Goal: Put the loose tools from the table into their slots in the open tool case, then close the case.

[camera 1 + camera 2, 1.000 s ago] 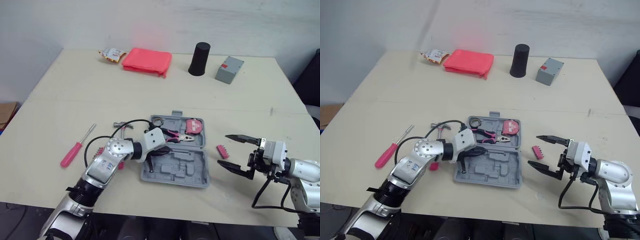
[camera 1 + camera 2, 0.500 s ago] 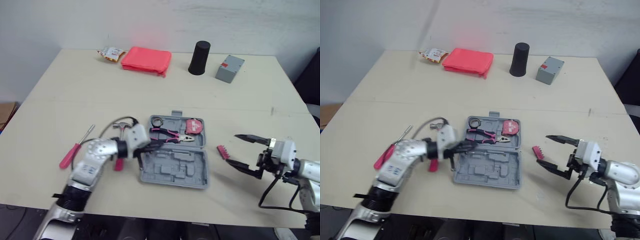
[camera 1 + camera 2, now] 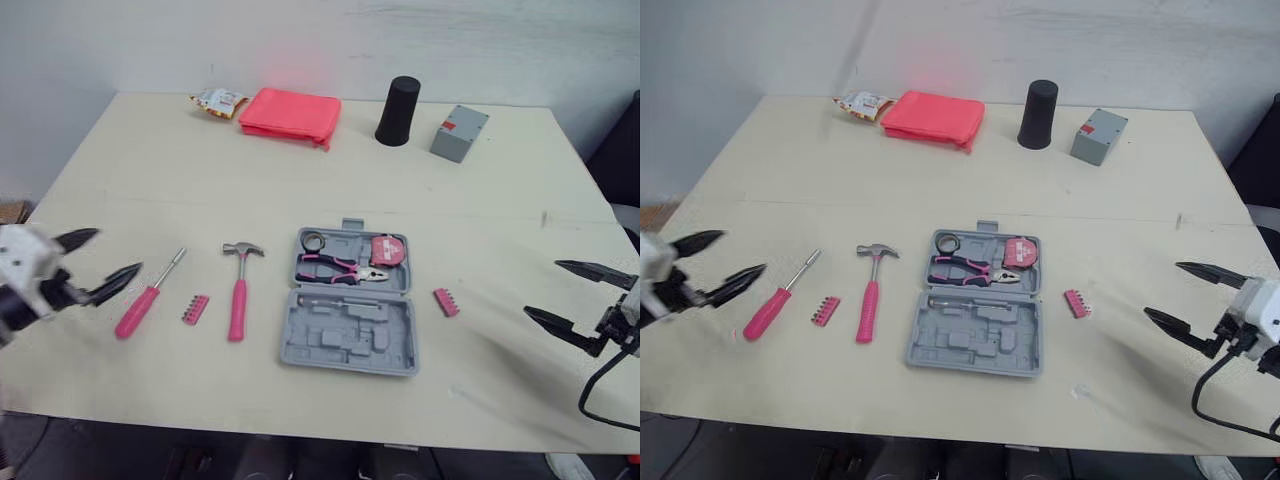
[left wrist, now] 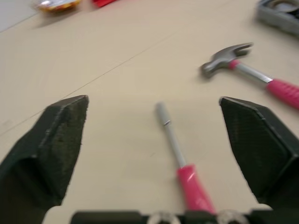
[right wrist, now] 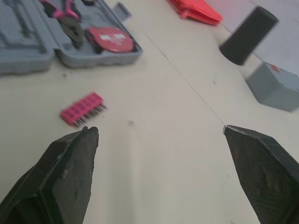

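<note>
The left jaws, over the case a second ago, now hang released at the far left edge, near the screwdriver. A bit strip and the hammer lie uncovered left of the open case at centre, which holds pliers and a tape measure. A second bit strip lies just right of the case. The right jaws have drawn back to the right edge, spread and empty. Along the top of the pale surface stand a snack packet, pouch, cup and box, with a white wall behind.

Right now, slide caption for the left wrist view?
Open left gripper faces the screwdriver, hammer nearby.
</note>
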Robot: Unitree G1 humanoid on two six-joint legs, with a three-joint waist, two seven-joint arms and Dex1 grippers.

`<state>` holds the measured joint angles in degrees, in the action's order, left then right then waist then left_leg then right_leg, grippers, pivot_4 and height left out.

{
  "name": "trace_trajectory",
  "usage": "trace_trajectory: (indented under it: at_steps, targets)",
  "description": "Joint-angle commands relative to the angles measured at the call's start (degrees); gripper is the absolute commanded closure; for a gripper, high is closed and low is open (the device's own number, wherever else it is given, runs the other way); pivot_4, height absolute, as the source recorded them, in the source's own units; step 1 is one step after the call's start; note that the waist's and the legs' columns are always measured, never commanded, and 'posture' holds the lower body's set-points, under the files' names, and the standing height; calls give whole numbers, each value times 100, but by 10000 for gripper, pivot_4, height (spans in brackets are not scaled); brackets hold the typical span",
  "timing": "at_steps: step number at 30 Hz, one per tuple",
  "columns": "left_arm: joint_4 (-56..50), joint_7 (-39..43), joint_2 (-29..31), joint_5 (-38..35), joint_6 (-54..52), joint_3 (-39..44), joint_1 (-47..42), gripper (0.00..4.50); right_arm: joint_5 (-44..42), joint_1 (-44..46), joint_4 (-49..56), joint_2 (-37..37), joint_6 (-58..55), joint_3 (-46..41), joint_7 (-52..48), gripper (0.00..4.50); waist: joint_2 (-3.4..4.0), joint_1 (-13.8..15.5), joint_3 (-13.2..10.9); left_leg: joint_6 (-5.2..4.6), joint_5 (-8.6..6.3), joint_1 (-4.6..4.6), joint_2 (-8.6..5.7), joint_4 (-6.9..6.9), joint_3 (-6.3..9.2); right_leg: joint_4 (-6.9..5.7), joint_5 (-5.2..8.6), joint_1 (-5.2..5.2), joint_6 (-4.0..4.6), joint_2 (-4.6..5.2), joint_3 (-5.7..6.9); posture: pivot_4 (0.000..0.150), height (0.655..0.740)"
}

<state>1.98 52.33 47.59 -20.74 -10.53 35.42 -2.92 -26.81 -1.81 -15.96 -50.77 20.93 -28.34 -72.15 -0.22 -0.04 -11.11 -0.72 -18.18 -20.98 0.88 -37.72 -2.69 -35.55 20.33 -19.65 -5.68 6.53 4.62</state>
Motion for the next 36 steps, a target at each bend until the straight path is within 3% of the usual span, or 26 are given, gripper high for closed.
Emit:
trace_trajectory:
  at_steps: [1, 8, 12, 18, 25, 30, 33, 36]
  targets:
    - [1956, -386, 574, 128, 567, 2084, 1075, 330, 309, -239, -886, -236, 480, -717, 453, 0, 1, 1, -5, -1, -2, 0, -1, 0, 0, 0, 0, -2, 0, 2, -1, 1500, 7400]
    - [3435, -754, 676, 206, 1308, 2942, 2132, 330, 804, -295, -1913, -414, 1209, -966, 1069, 0, 1, -120, -8, 22, 0, -11, 0, 71, -30, 9, 7, -62, 14, 5, -14, 1500, 7400]
    - [3440, -722, 650, 23, 1390, 2982, 2191, 330, 823, -132, -1940, -380, 1309, -765, 1067, 0, -9, -143, -13, 18, -4, -19, -1, 67, -54, 2, 7, -78, 14, 14, -12, 1500, 7400]
    - [2557, -546, 418, -268, 1218, 2734, 2137, 330, 588, 431, -1465, -85, 886, -111, 787, 0, -20, -164, -14, 28, -12, -9, 5, 69, -57, -13, -10, -85, 29, 17, -17, 1500, 7400]
    - [203, -1075, 178, -707, -316, 2196, 2279, 330, -79, 811, -318, 326, 488, 595, 162, 0, -12, -176, -18, 39, -4, -14, 10, 71, -63, -21, -10, -97, 35, 16, -20, 1500, 7400]
    - [-2902, -2549, 124, -1437, -2452, 763, 2062, 330, -661, 1000, 813, 982, -185, 1365, 71, 0, -16, -159, -19, 30, 20, -18, 11, 66, -69, -21, -12, -95, 32, 15, -19, 1500, 7400]
    - [-3859, -3680, -102, -1883, -3637, 80, 1417, 330, -688, 1038, 842, 1050, -235, 1462, -141, 0, -16, -130, -20, 26, 25, -17, 10, 59, -63, -26, -15, -88, 27, 15, -21, 1500, 7400]
    - [-4426, -4874, -807, -2268, -4643, -594, 598, 330, -731, 1111, 810, 1061, -298, 1494, -307, 0, -11, -133, -23, 26, 33, -18, 2, 64, -64, -22, -20, -86, 18, 15, -30, 1500, 7400]
